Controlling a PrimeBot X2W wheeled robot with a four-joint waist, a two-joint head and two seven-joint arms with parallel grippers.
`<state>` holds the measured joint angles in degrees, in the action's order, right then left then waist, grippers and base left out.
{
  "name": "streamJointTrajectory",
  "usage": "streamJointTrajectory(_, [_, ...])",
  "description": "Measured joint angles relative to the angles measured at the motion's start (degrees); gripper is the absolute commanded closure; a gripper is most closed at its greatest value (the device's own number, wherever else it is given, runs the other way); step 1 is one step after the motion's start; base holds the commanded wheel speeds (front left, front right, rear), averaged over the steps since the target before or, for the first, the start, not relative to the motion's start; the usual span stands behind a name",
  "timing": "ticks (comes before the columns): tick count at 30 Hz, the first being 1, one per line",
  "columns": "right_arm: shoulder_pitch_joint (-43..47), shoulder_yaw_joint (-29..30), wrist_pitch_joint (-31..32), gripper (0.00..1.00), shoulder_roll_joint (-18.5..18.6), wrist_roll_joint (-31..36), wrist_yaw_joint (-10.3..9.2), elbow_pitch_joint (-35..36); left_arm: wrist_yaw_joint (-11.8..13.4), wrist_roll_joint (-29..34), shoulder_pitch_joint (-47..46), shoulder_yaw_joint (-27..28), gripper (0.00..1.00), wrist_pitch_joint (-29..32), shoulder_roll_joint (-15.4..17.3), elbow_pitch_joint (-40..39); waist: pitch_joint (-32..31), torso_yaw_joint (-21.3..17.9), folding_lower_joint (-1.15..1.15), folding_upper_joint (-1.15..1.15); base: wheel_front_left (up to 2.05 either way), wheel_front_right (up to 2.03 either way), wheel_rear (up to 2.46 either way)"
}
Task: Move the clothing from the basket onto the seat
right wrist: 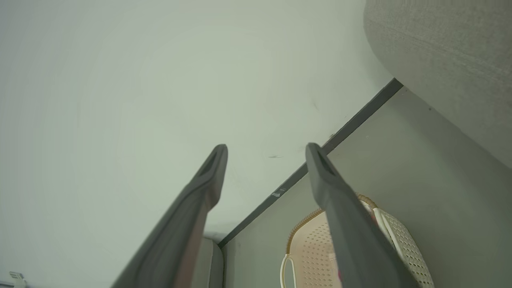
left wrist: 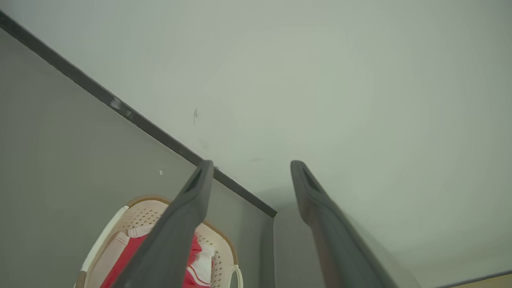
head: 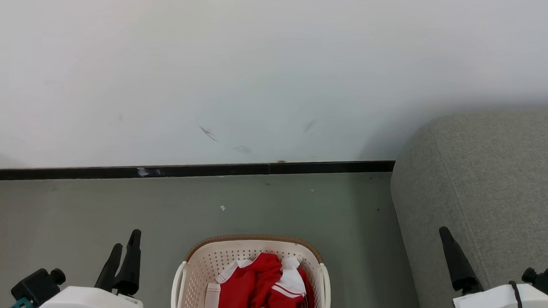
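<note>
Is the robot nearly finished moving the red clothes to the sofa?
Not started, it looks like. Done: nothing; the visible part of the grey fabric sofa holds no clothes. In hand: nothing; the left claw and right claw are open and empty. Left: the red-and-white clothing, still heaped in the cream perforated plastic basket.

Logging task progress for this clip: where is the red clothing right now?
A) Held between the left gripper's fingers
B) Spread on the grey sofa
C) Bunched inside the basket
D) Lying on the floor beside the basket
C: the red and white clothing lies bunched within the perforated walls of the basket, which stands apart from the sofa.
</note>
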<state>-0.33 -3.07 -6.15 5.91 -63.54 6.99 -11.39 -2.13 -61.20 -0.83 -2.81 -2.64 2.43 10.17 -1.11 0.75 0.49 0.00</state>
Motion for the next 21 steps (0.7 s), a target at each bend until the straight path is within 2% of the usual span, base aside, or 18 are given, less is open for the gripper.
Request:
streamJointTrajectory(14, [0.2,-1.3,-2.1,0.0,-0.6,20.5,0.02,1.6,3.5,18.6,0.0,-5.3,0.0,-3.0,1.8,-1.8,0.1,0.1,-0.34,0.0,0.0,0.0,0.0])
streamJointTrajectory(21, [1.5,-1.3,-2.9,0.0,-1.1,29.1,0.04,1.9,5.6,26.3,0.1,-7.3,0.0,-4.3,2.6,-1.8,0.3,0.2,-0.42,0.0,0.0,0.0,0.0])
